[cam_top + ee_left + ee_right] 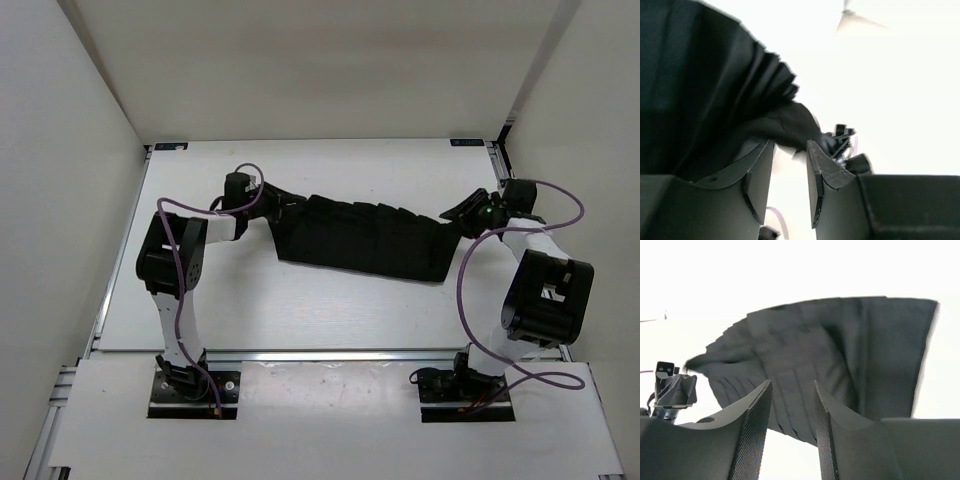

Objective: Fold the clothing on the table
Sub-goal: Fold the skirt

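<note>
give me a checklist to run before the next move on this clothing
1. Left fingers open: ok, apart.
2. Right fingers open: ok, apart.
3. Fingers clear of the clothing: cannot tell, cloth lies right at both sets of tips.
4. Clothing fully on the table: ok, well inside the edges.
5. Clothing lying flat: not ok, its left end is bunched.
</note>
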Robot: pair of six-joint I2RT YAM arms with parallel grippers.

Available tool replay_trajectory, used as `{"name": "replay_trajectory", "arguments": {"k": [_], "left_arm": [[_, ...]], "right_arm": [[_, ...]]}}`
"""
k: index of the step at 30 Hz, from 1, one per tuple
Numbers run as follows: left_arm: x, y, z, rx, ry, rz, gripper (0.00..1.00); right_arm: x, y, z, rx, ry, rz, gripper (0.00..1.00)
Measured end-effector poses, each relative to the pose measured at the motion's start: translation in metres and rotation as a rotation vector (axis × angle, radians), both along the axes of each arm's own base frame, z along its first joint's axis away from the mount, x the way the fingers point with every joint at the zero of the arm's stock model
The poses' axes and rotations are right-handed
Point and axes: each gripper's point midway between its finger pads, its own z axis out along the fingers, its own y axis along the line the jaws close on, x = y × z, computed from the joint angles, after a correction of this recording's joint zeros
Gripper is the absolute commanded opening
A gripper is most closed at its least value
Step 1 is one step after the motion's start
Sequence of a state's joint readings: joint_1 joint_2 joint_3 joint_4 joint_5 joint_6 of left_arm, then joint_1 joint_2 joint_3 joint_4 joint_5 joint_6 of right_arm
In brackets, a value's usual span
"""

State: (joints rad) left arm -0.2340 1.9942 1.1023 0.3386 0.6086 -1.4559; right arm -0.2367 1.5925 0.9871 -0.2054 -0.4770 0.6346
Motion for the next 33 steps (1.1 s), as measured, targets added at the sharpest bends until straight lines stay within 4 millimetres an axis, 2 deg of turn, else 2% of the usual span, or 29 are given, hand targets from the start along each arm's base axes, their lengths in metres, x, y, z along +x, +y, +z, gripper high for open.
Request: {"name": "replay_trajectory", "arguments": {"k": [4, 8, 11, 14, 16, 20, 24, 27, 29, 33], "left_arm": [[0.014, 0.017, 0.018, -0.017, -0.063, 0.050, 0.43], [0.015, 0.050, 0.019, 0.238, -0.107, 0.090, 0.42], [-0.001, 0.071, 0.028, 0.437, -0.151, 0.100, 0.43], [-0.030, 0.089, 0.028, 0.631, -0.189, 0.084, 0.46], [-0.050, 0.098, 0.019, 0.741, -0.189, 0.058, 0.46], [-0.088, 0.112, -0.023, 0.885, -0.128, -0.030, 0.46], [-0.119, 0.119, -0.060, 0.914, -0.047, -0.102, 0.45], [-0.123, 0.117, -0.068, 0.900, -0.030, -0.125, 0.46], [-0.122, 0.114, -0.068, 0.891, -0.041, -0.132, 0.46], [-0.120, 0.111, -0.070, 0.872, -0.046, -0.145, 0.45]], "right_arm": [[0.016, 0.000, 0.026, -0.053, -0.090, 0.023, 0.44], [0.021, 0.014, 0.058, -0.195, -0.132, 0.103, 0.46], [0.007, 0.022, 0.061, -0.293, -0.099, 0.165, 0.50], [-0.018, 0.014, 0.042, -0.386, 0.013, 0.204, 0.55], [-0.036, 0.002, 0.027, -0.430, 0.097, 0.215, 0.57], [-0.065, -0.029, 0.006, -0.460, 0.225, 0.188, 0.62], [-0.073, -0.052, -0.005, -0.442, 0.280, 0.154, 0.63], [-0.070, -0.053, -0.026, -0.378, 0.326, 0.165, 0.65], [-0.066, -0.044, -0.043, -0.316, 0.346, 0.184, 0.72], [-0.063, -0.025, -0.068, -0.204, 0.376, 0.210, 0.74]]}}
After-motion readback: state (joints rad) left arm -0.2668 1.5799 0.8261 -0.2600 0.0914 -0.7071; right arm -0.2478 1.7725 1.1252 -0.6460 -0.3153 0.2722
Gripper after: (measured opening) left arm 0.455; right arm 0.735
